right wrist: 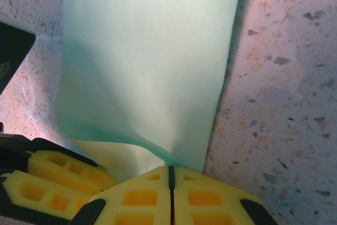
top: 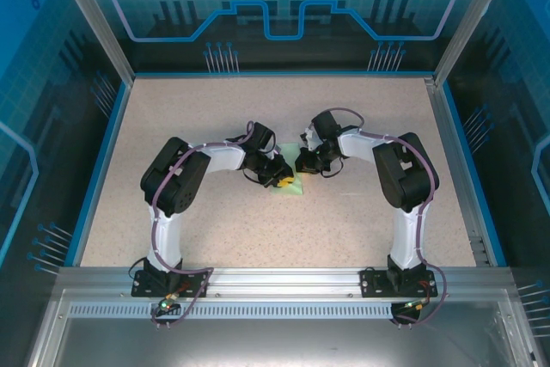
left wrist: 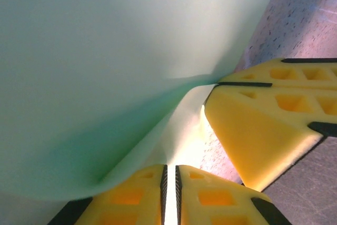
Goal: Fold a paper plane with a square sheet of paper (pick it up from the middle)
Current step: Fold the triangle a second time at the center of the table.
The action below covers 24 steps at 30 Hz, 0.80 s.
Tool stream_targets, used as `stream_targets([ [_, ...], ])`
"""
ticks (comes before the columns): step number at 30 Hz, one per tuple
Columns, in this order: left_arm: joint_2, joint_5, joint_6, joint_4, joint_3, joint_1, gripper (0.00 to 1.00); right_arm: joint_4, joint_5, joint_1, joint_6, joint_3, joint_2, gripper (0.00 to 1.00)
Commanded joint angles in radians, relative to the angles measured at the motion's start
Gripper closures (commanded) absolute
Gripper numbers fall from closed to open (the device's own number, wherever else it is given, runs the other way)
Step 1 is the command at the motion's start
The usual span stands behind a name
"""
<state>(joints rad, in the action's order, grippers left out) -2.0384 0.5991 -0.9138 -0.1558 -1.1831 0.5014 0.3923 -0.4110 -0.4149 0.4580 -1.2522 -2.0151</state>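
Note:
The square sheet of paper (top: pixel 290 186) is pale mint green and lies at the table's middle, bent up between both grippers. In the left wrist view the sheet (left wrist: pixel 105 51) curves upward, and my left gripper (left wrist: pixel 170 175) is slightly open at its pale lower edge with a thin slit between the pads. My right gripper (left wrist: pixel 217 84) pinches the same sheet from the right. In the right wrist view my right gripper (right wrist: pixel 170 175) is shut on the near edge of the sheet (right wrist: pixel 152 51); the left gripper's yellow fingers (right wrist: pixel 58 167) sit close at lower left. The paper plane is out of view.
The speckled table (top: pixel 215 109) is bounded by blue rails and transparent walls at the back and sides. Both arms reach inward, with my left gripper (top: pixel 282 176) and right gripper (top: pixel 301 165) almost touching over the paper.

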Motion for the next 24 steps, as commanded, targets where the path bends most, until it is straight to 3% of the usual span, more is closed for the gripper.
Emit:
stream_targets([
  [1,-0.017,0.001,0.020,-0.053,-0.019,0.010,0.85,0.026,0.032,-0.016,-0.010,0.003,0.026,0.93],
  [13,0.096,-0.016,0.025,-0.015,-0.011,0.010,0.84,0.039,0.021,-0.018,-0.003,0.026,0.049,0.93],
  [24,0.035,-0.034,0.013,-0.022,-0.027,0.010,0.84,0.045,0.021,-0.019,0.001,0.029,0.063,0.93],
])
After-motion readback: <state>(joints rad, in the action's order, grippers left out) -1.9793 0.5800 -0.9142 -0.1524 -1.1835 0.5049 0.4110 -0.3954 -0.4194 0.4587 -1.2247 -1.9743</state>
